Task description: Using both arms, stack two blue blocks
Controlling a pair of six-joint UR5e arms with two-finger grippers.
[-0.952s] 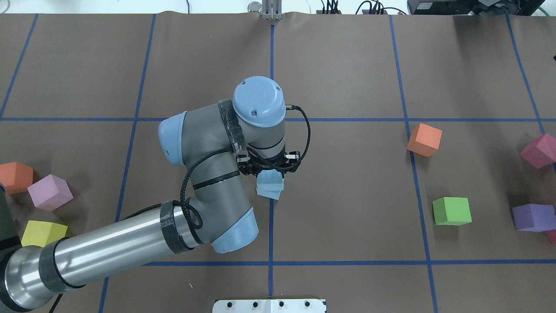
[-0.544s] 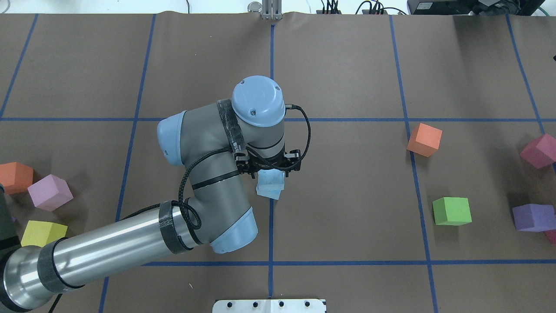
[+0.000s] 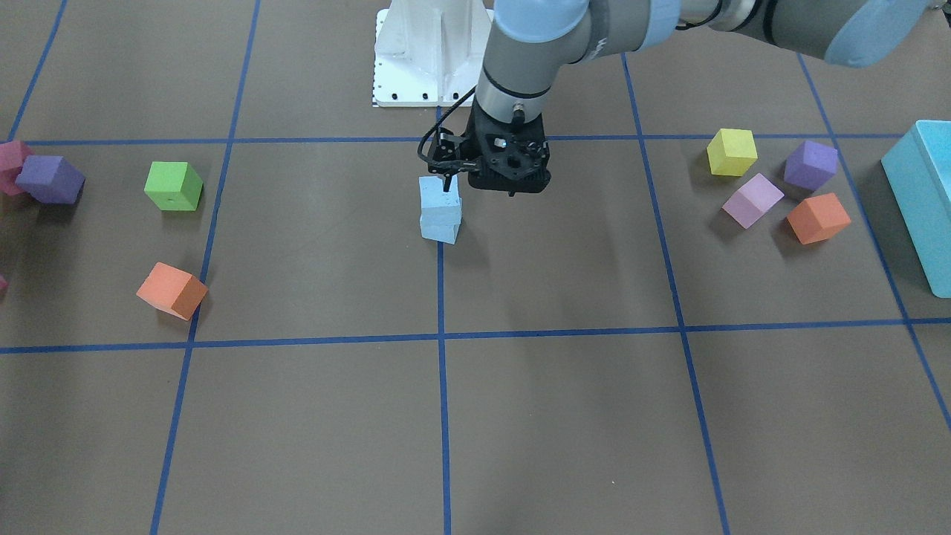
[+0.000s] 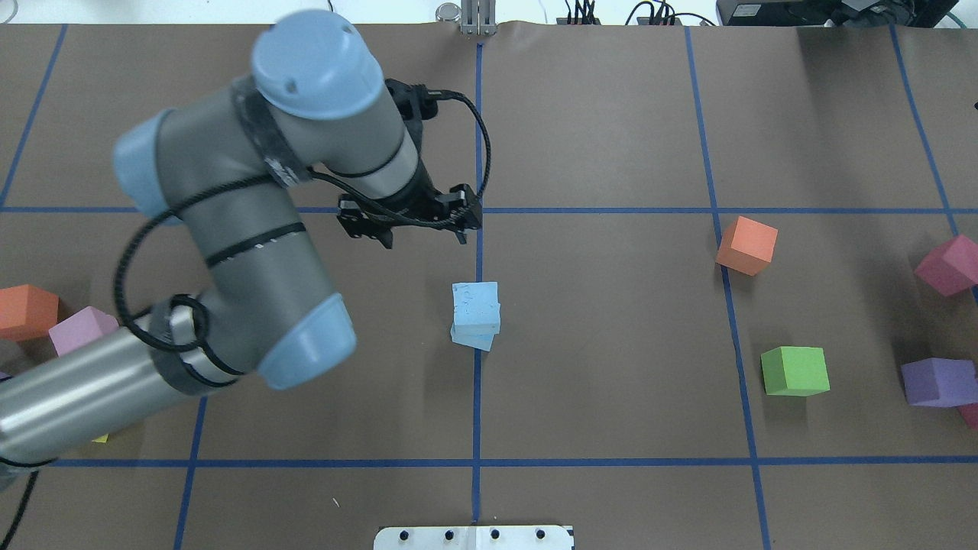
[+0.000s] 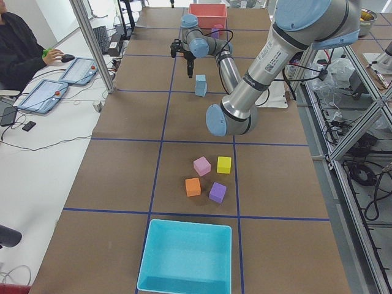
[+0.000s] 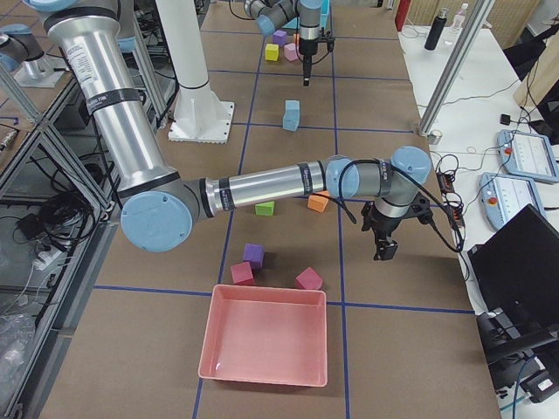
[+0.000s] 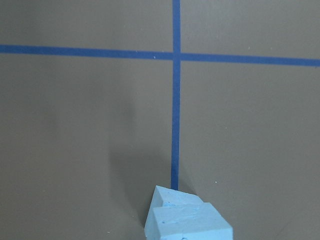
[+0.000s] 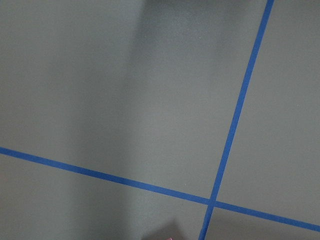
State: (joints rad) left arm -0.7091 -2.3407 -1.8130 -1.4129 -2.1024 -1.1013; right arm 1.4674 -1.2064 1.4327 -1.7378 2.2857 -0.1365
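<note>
Two pale blue blocks stand stacked near the table's middle on the centre tape line, the upper block [image 4: 475, 300] slightly turned on the lower block [image 4: 471, 337]. The stack also shows in the front view [image 3: 439, 209] and at the bottom of the left wrist view [image 7: 187, 220]. My left gripper [image 4: 422, 235] is open and empty, raised above the table, up and to the left of the stack in the overhead view; it touches nothing. My right gripper [image 6: 384, 247] shows only in the exterior right view, far from the stack; it is empty, but I cannot tell whether it is open.
A green cube [image 4: 795, 370], an orange cube [image 4: 746, 244], a purple cube [image 4: 938, 382] and a pink cube [image 4: 947, 265] lie to the right. An orange cube [image 4: 27, 312] and a lilac cube [image 4: 80, 332] lie left. A turquoise bin [image 3: 921, 200] and a pink bin [image 6: 262, 349] stand at the table's ends.
My left gripper has let go of the upper blue block, risen and drawn away from the stack. The upper block stays resting on the lower one.
</note>
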